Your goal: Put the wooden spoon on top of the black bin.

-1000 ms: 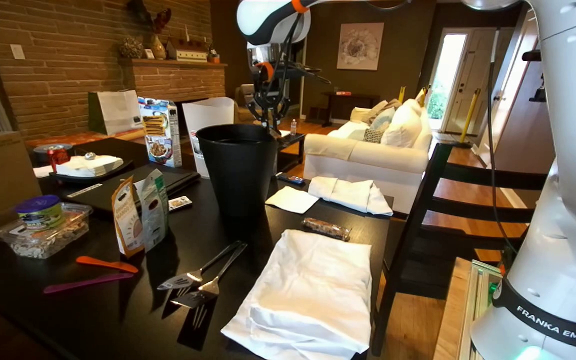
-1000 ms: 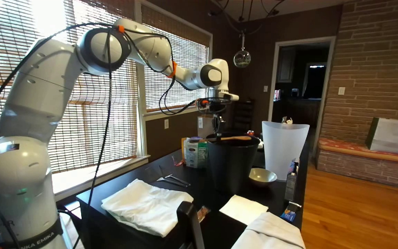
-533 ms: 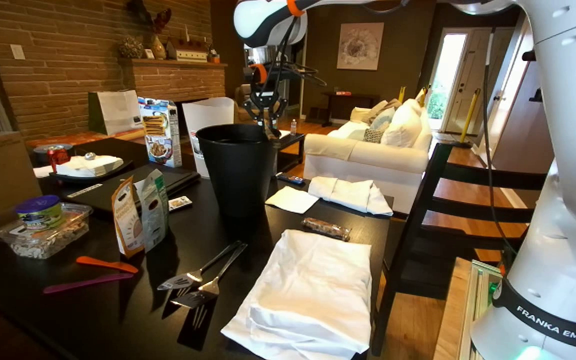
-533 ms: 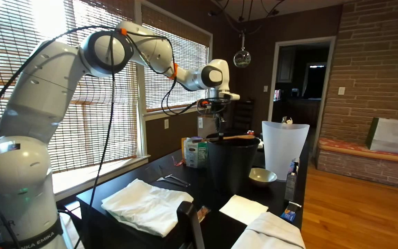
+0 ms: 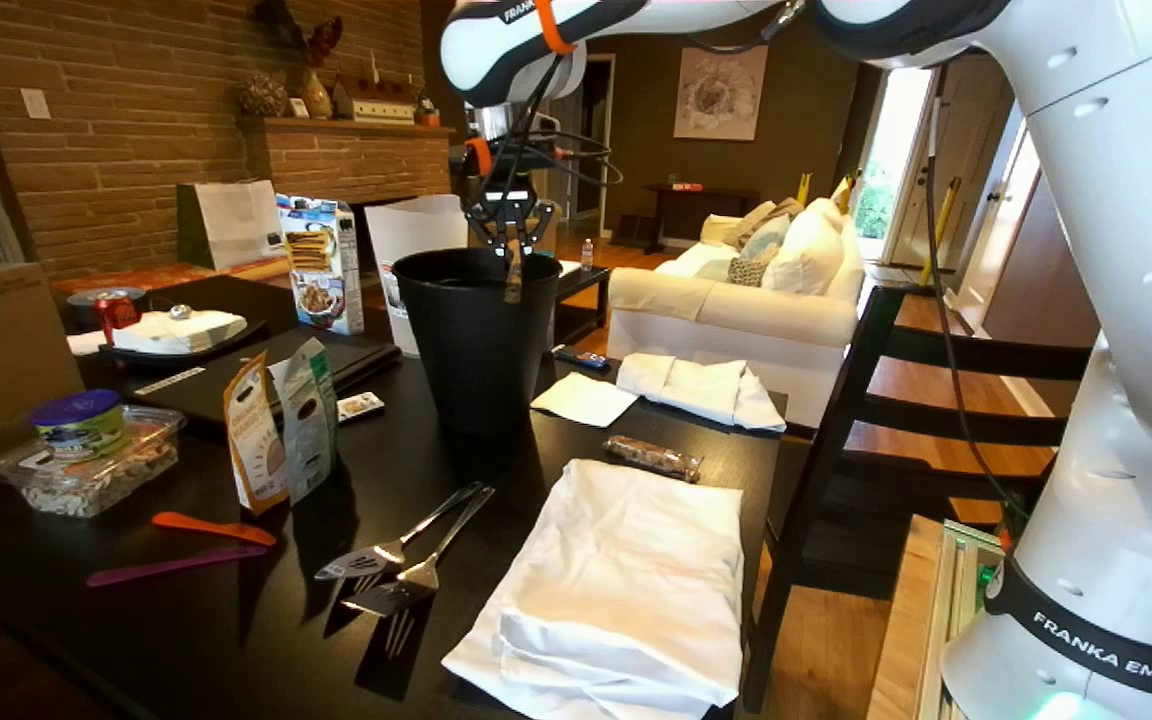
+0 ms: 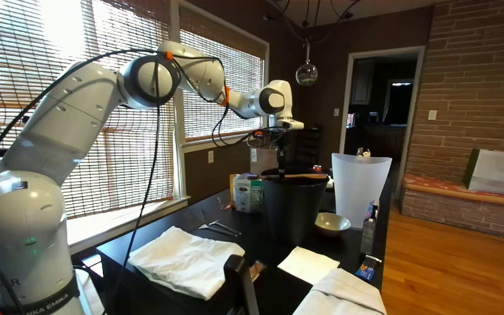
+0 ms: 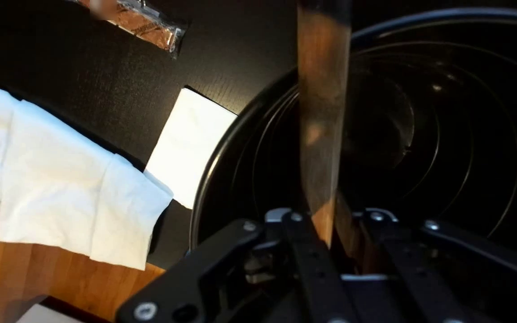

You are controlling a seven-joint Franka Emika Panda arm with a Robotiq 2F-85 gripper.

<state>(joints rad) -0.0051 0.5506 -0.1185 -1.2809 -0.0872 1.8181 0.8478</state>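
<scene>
The black bin (image 5: pixel 476 345) stands upright on the dark table and shows in both exterior views (image 6: pixel 293 212). In the wrist view its open mouth and rim (image 7: pixel 216 157) lie below the jaws. My gripper (image 5: pixel 514 246) is over the bin's opening, pointing down, in both exterior views (image 6: pixel 281 169). In the wrist view the gripper (image 7: pixel 326 220) has the wooden spoon (image 7: pixel 323 103) between its fingers. The spoon lies roughly level across the bin's top in an exterior view (image 6: pixel 304 176); its near end (image 5: pixel 513 280) overlaps the rim. I cannot tell whether it touches the rim.
A white translucent bin (image 6: pixel 359 192) and a metal bowl (image 6: pixel 332 223) stand beside the black bin. A cereal box (image 5: pixel 321 265), food pouches (image 5: pixel 306 425), serving utensils (image 5: pixel 416 572) and folded white cloth (image 5: pixel 626 580) are on the table. A chair (image 5: pixel 856 440) stands at its edge.
My gripper has moved with the spoon, leftward in an exterior view, further over the bin's opening. The spoon now sits at about rim height and its near end shows plainly.
</scene>
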